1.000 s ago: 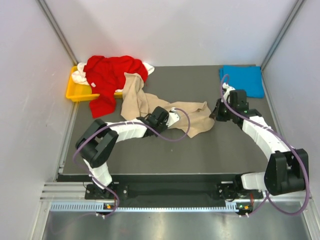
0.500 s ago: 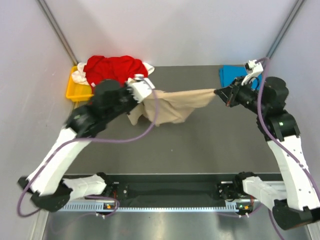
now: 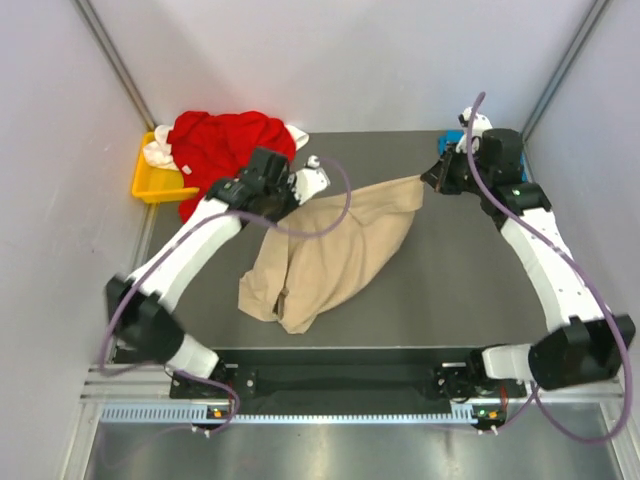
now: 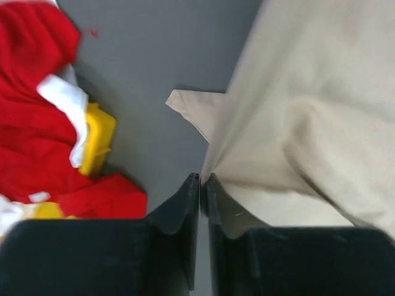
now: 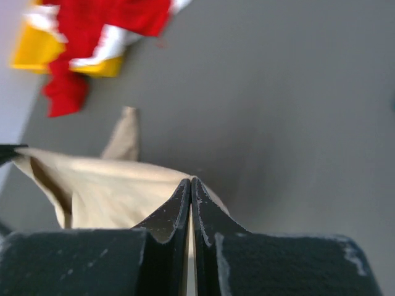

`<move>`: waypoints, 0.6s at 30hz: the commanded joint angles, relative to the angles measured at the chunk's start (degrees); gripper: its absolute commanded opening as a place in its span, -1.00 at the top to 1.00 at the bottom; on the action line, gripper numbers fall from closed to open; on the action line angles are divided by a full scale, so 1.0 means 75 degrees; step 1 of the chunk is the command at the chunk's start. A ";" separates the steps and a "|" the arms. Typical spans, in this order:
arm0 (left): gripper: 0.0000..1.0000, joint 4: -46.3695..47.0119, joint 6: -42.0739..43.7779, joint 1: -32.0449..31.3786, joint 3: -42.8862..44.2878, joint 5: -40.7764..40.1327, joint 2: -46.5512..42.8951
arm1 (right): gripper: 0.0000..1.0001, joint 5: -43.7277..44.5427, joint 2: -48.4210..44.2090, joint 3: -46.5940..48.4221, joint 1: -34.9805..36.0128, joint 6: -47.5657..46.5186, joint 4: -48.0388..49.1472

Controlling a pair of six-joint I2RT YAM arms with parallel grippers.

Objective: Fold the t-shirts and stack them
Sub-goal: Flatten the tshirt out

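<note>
The beige t-shirt [image 3: 335,250] is spread over the dark table, its far edge stretched between my two grippers. My left gripper [image 3: 299,193] [image 4: 203,177] is nearly shut on the shirt's far left corner. My right gripper [image 3: 429,180] [image 5: 191,180] is shut on the far right corner, with beige cloth [image 5: 105,185] showing between its jaws. The red t-shirt [image 3: 225,140] is heaped over the yellow tray at the back left, with a white t-shirt [image 3: 158,154] bunched under it. Only a sliver of the blue t-shirt [image 3: 452,139] shows behind my right arm.
The yellow tray [image 3: 148,186] sits at the table's back left corner against the wall. White walls close in on three sides. The red heap [image 4: 31,123] and tray edge [image 4: 99,135] lie just left of my left gripper.
Both grippers went from low on the crumpled beige shirt to lifting it stretched between them. Now they hold it up at the far side, and its body is spread toward the front.
</note>
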 commanded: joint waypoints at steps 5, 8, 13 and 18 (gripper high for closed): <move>0.28 0.1154 -0.0824 0.0970 0.2037 -0.0554 0.3066 | 1.00 0.0818 0.1533 0.0332 -0.0392 -0.0681 0.0261; -0.36 0.1081 -0.1282 0.0982 0.1573 0.0148 0.2498 | 1.00 0.0921 0.1722 0.0110 -0.0486 -0.0658 0.0436; -0.55 0.1070 -0.1517 0.0854 -0.1086 0.1109 0.0403 | 1.00 0.0946 0.1523 -0.0382 -0.0592 -0.0658 0.0624; -0.16 0.0428 -0.0944 0.0151 -0.3429 0.0787 -0.0773 | 1.00 0.0899 0.1230 -0.0780 -0.0592 -0.0646 0.0707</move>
